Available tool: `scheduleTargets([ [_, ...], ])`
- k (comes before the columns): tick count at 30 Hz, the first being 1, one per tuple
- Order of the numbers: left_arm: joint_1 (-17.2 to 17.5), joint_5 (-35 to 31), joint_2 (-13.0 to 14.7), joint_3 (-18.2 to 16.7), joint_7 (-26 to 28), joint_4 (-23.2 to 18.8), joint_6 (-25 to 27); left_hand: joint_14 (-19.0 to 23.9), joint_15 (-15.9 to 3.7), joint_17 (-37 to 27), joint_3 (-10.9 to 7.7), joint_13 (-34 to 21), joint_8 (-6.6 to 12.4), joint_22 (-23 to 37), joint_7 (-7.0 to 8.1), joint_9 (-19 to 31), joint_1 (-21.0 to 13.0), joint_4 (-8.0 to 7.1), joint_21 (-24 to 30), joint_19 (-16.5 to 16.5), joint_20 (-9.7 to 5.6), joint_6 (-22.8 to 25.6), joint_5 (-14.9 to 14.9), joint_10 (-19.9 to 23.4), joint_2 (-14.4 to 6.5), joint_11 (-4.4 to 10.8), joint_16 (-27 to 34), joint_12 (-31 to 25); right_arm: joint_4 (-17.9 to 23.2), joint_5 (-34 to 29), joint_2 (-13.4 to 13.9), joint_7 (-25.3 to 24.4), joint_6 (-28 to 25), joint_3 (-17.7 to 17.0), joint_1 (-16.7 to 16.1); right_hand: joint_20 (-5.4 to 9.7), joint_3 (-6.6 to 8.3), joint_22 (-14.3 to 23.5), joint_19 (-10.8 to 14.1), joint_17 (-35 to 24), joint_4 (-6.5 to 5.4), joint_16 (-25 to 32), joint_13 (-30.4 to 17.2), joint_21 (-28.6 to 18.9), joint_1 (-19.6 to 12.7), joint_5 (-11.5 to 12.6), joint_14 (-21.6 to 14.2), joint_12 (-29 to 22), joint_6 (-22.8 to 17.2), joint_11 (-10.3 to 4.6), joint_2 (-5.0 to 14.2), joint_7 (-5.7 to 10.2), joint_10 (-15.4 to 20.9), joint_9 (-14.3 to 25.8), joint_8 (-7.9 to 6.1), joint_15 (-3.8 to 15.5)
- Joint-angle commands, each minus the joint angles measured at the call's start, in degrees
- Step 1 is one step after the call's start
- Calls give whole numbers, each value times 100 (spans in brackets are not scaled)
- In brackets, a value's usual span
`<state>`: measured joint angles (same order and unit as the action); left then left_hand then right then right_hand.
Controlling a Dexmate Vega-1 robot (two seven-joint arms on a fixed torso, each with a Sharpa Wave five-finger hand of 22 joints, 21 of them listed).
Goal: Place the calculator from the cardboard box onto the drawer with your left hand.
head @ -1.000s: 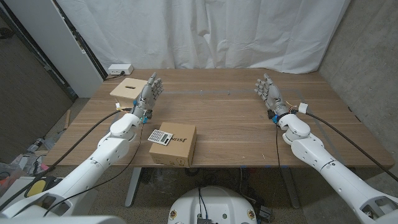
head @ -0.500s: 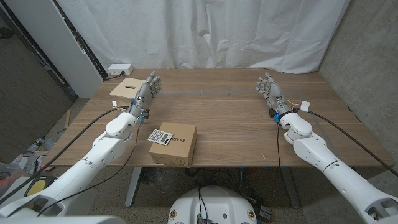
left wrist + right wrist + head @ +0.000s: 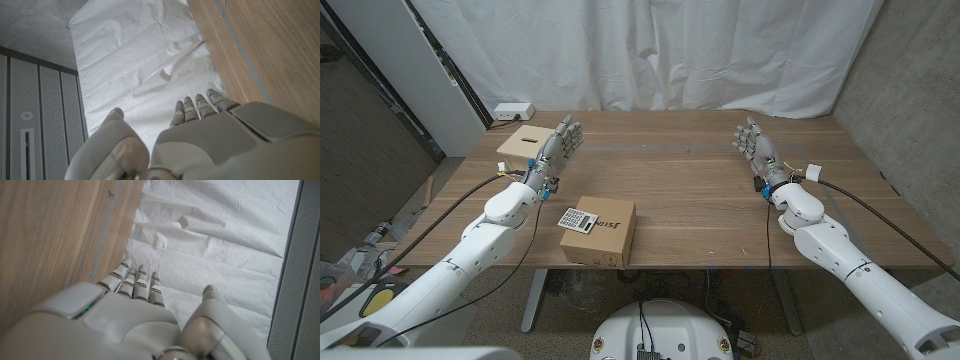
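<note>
Head cam looks down over table; wrist cams close behind hands, facing curtain.

Brown wooden bench: smooth, matt, visible grain. Brown cardboard box: matt paper board. Grey calculator: plastic. Light wooden drawer: matt. White cloth backdrop: creased. Left hand, right hand: grey smooth plastic, slight sheen.

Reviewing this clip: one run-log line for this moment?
left hand: open, empty | right hand: open | calculator: on cardboard box | drawer: bare | not grasped yet
</note>
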<state>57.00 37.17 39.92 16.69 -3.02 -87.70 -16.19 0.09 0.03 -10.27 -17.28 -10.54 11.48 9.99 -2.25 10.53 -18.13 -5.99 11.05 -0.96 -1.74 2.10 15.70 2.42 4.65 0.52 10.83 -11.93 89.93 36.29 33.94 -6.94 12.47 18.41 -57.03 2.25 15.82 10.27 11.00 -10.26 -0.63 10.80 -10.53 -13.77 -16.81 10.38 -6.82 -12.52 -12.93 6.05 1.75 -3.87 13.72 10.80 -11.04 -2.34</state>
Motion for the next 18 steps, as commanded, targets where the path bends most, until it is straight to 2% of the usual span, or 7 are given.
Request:
scheduleTargets([
  [1, 342, -54, 248, -153, 48, -362, -58, 57, 1, -10, -17, -27, 52, 21, -15, 20, -79, 54, 64, -61, -171, 48, 30, 57, 4, 6, 38, -30, 234, -58, 22, -196, 28, -38, -229, 23, -5, 24, 62, -26, 37, 21, -28, 11, -5, 26, -41, -36, -58, 0, 34, -12, 64, 15, -26, 5],
  [18, 583, -87, 270, -244, 53, -351, -262, 216, -15, -11, -9, -28, 82, 20, 3, 21, -140, 86, 97, -187, -167, 191, 27, 193, -21, 44, 65, -57, 561, -79, 128, -395, -117, -111, -474, 22, -11, 26, 63, -23, 52, 13, -29, 32, -5, 27, -47, -34, -75, 10, 41, -10, 73, 15, -31, -4],
])
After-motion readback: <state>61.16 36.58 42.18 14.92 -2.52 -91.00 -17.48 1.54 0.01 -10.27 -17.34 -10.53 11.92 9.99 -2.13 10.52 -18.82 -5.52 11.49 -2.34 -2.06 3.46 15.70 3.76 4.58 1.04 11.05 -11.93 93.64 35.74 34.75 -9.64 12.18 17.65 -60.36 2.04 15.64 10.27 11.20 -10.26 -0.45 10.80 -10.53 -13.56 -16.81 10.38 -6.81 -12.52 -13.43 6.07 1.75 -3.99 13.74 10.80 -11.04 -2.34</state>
